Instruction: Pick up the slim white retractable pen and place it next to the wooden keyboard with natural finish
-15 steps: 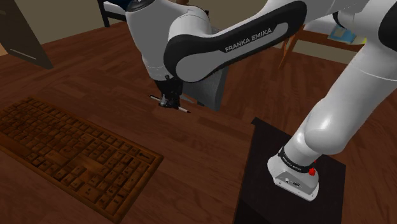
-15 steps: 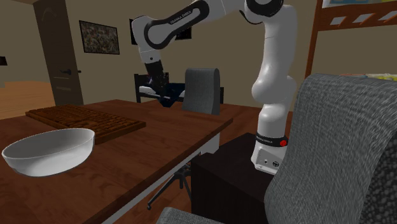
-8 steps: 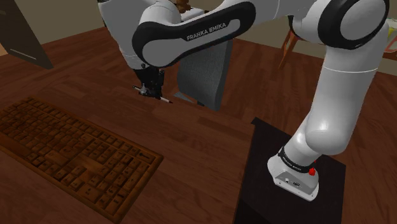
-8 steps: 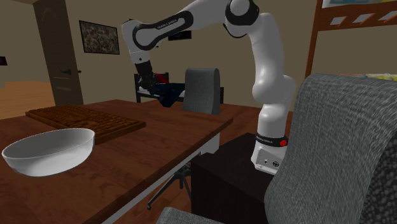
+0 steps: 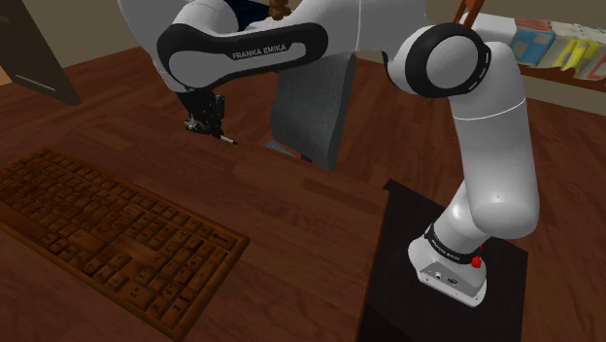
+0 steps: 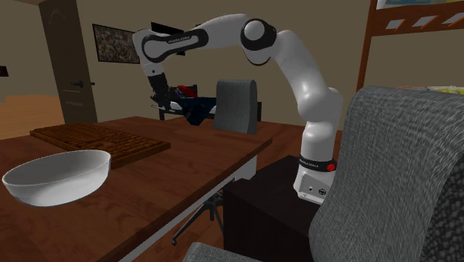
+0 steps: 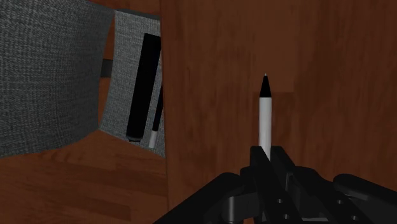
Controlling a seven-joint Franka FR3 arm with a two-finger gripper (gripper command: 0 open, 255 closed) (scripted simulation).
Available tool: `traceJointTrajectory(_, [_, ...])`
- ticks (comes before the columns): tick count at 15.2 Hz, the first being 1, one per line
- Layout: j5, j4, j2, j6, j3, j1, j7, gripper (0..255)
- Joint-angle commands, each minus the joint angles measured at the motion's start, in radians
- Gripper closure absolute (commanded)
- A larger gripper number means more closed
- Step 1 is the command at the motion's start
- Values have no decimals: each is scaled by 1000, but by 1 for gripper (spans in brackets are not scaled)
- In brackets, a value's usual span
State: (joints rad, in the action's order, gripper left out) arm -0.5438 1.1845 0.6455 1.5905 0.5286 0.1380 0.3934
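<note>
The wooden keyboard (image 5: 107,233) lay nearest on the table (image 5: 291,223). Beyond it, well apart, the gripper (image 5: 208,126) hung above the tabletop, fingers clamped on the white pen (image 7: 264,121), whose black tip projected past them.

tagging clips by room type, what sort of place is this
Likely a home study or bedroom office: a wooden desk carrying a wooden keyboard, a grey upholstered chair at its far edge, and a framed picture beside a door.
</note>
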Motion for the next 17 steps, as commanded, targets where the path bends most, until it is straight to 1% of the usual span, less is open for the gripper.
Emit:
traceJointTrajectory(1, [-7,-6,18,11,-4,5,4,255])
traceJointTrajectory(15, [-31,126,55,163,-17,-16,57,255])
traceJointTrajectory(17, [-31,126,55,163,-17,-16,57,255])
